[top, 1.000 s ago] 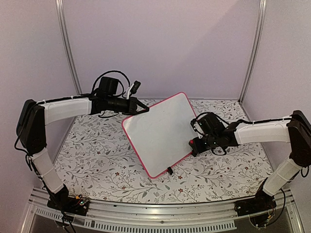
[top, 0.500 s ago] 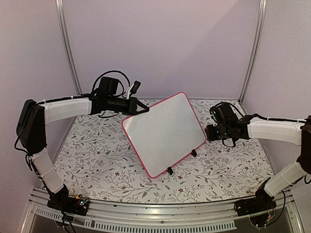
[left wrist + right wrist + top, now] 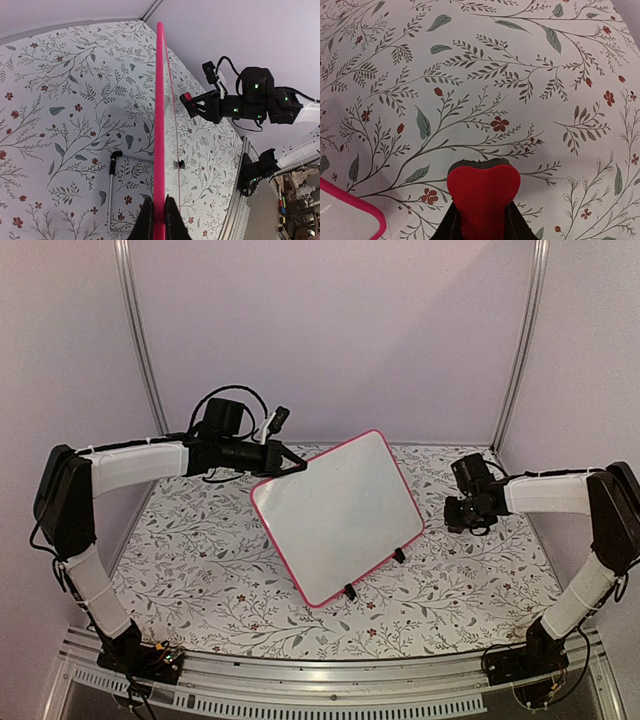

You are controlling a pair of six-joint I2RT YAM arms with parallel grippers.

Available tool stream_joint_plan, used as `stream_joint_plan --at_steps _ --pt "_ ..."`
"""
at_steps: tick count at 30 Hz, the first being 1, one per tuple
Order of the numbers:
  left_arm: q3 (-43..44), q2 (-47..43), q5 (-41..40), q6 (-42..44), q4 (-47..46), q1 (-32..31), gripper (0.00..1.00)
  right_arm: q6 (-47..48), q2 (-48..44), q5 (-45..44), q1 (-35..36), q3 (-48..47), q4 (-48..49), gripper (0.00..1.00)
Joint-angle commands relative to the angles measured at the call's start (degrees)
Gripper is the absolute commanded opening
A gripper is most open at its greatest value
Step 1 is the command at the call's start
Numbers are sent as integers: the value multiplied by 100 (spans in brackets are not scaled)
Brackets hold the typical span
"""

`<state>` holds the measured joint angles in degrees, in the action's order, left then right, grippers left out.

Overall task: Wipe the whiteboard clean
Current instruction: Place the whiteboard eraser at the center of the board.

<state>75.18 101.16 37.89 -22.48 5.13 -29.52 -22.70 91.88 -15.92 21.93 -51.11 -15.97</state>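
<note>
The whiteboard (image 3: pixel 335 515) with its pink-red rim stands tilted on black clip feet (image 3: pixel 350 591) in the middle of the table. Its face shows no writing. My left gripper (image 3: pixel 298 466) is shut on the board's upper left rim, and in the left wrist view (image 3: pixel 159 220) the jaws pinch the pink edge (image 3: pixel 160 125). My right gripper (image 3: pixel 457 514) is off to the board's right, apart from it, shut on a red eraser block (image 3: pixel 482 197). The eraser hangs over the floral tabletop. One board corner (image 3: pixel 350 212) shows at the right wrist view's lower left.
The table has a floral cloth (image 3: pixel 200 550). A thin metal stand rod (image 3: pixel 111 195) lies behind the board. Frame posts (image 3: pixel 140 340) rise at the back corners. A metal rail (image 3: pixel 320 680) runs along the near edge.
My right gripper has pulled the eraser off the board's right edge and moved right and back, away from the board. The left arm and the board have not moved.
</note>
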Motion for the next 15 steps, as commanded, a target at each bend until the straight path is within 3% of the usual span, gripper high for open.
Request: stream_joint_plan --at_steps 1,10,15 --pt "-28 136 -282 209 146 -181 4 62 279 158 -143 -223 330 13" --pt "-20 167 -247 197 129 -157 4 -12 514 417 -151 -192 507 39" --pt "-19 176 -243 189 130 -152 4 -110 596 647 -146 -72 654 45"
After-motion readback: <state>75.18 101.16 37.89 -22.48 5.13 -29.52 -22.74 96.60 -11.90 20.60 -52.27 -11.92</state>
